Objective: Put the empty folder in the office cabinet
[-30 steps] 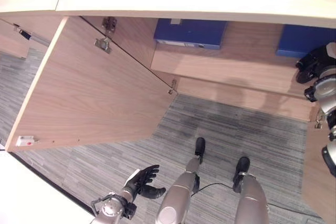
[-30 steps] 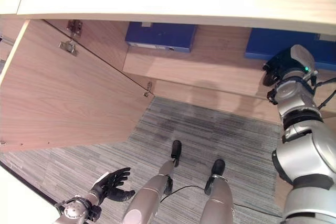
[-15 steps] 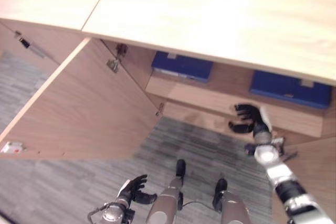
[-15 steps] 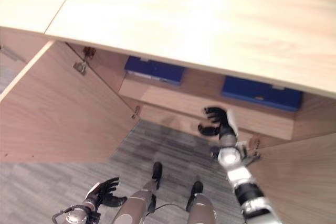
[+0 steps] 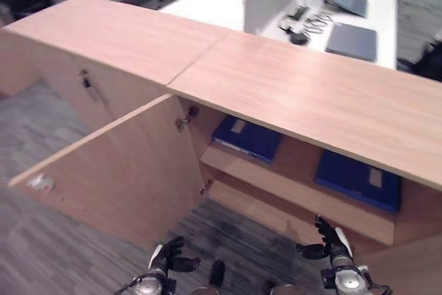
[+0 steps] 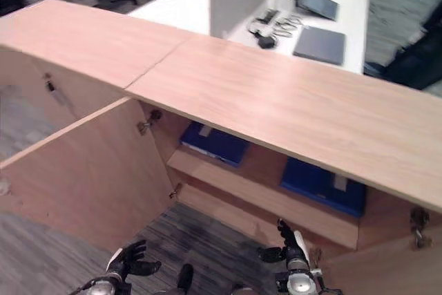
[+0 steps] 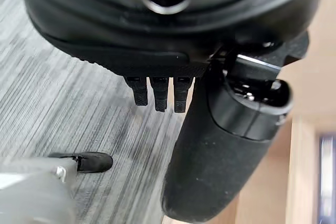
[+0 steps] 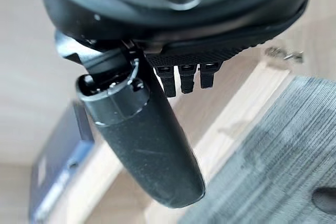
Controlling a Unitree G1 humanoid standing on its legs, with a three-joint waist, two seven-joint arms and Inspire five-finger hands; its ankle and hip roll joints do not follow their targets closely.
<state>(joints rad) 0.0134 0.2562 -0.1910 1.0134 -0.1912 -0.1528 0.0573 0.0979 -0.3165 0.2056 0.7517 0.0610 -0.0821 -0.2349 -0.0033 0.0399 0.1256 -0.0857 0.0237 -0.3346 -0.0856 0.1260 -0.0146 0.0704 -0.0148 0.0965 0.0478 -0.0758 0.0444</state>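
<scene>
Both hands were empty. Right hand [image 5: 330, 243] hung low in front of the cabinet [image 6: 290, 112] with its fingers loosely spread, nothing between them; left hand [image 5: 168, 255] was the same, fingers relaxed, down by the open door [image 5: 117, 170].

Two blue folders lay flat on the shelf [image 5: 276, 184] inside: one folder [image 5: 247, 137] up and to the left of the right hand, the other folder [image 5: 359, 177] just above it, near the right side. Couldn't tell which was the task's empty one; either way it looked to be in already, so placing seemed done.

Risks from here, as I judged them:
- Left door stood wide, close beside the left hand. A careless arm swing could have knocked it or strained the hinge [image 5: 184, 121].
- Right hand sat near the lower shelf edge; lifting straight up could have clipped the shelf lip or nudged the right folder.
- The right door [image 6: 387, 267] was also open, close to that arm, and could have snagged it on withdrawal.
</scene>
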